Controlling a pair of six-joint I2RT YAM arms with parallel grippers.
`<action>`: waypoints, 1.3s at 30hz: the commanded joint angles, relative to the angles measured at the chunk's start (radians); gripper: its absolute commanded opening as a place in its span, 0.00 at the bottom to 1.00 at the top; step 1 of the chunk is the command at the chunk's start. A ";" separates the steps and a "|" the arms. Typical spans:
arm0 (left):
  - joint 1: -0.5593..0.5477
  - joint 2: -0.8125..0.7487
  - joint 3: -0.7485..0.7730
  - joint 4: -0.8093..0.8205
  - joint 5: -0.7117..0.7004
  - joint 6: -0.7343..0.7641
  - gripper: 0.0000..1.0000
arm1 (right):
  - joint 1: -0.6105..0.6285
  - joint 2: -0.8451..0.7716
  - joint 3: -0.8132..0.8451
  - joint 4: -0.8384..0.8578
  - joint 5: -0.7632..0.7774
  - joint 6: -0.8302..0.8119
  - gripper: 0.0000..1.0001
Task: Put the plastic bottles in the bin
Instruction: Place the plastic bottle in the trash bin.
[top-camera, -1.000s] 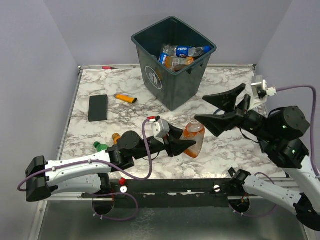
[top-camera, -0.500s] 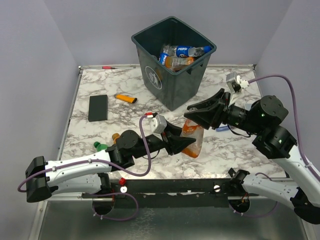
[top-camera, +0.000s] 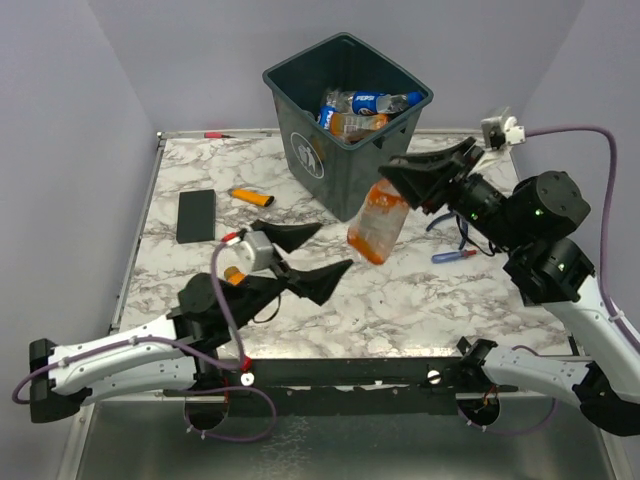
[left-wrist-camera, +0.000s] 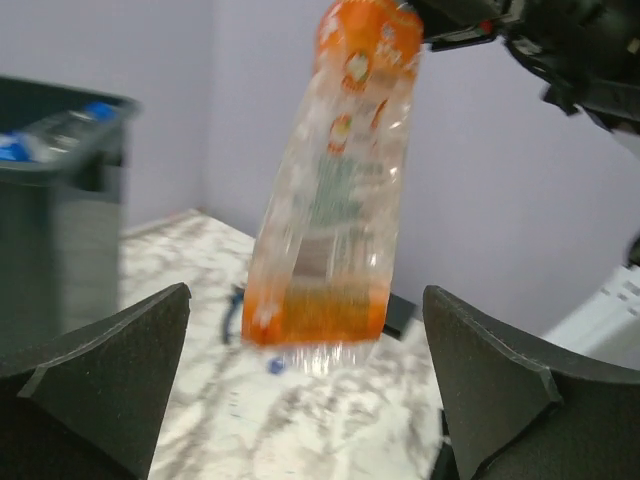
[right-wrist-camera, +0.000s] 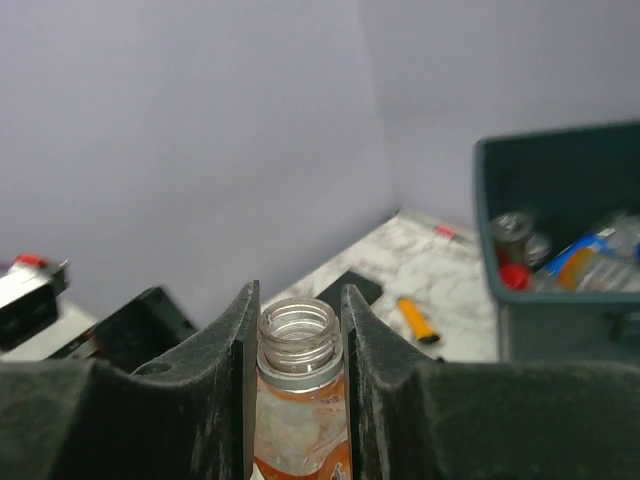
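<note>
A clear bottle with an orange label (top-camera: 377, 224) and no cap hangs above the table in front of the bin (top-camera: 322, 150). My right gripper (top-camera: 384, 183) is shut on its open threaded neck (right-wrist-camera: 297, 340). In the right wrist view the fingers (right-wrist-camera: 238, 350) press both sides of the neck. My left gripper (top-camera: 335, 247) stands open, low and to the left of the bottle, apart from it. The left wrist view shows the bottle (left-wrist-camera: 335, 200) hanging between and beyond the wide-open fingers (left-wrist-camera: 110, 370). Several bottles (top-camera: 362, 106) lie inside the bin.
A flat black pad (top-camera: 196, 215) and an orange lighter (top-camera: 250, 197) lie left of the bin. Blue-handled pliers (top-camera: 450, 252) lie on the marble under the right arm. A small orange-capped thing (top-camera: 232, 272) shows beside the left arm.
The right gripper shut on the bottle's neck and lifted it up toward the bin. The left gripper let go of the bottle, opened wide and drew back to the left.
</note>
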 joint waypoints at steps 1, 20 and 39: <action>0.001 -0.205 -0.068 -0.088 -0.365 0.200 0.99 | 0.002 0.060 0.077 0.316 0.326 -0.138 0.00; 0.003 -0.539 -0.284 -0.054 -0.733 0.318 0.99 | -0.303 0.977 0.747 0.825 0.485 -0.149 0.00; 0.003 -0.503 -0.268 -0.085 -0.670 0.313 0.99 | -0.368 1.207 0.910 0.477 0.184 0.123 0.76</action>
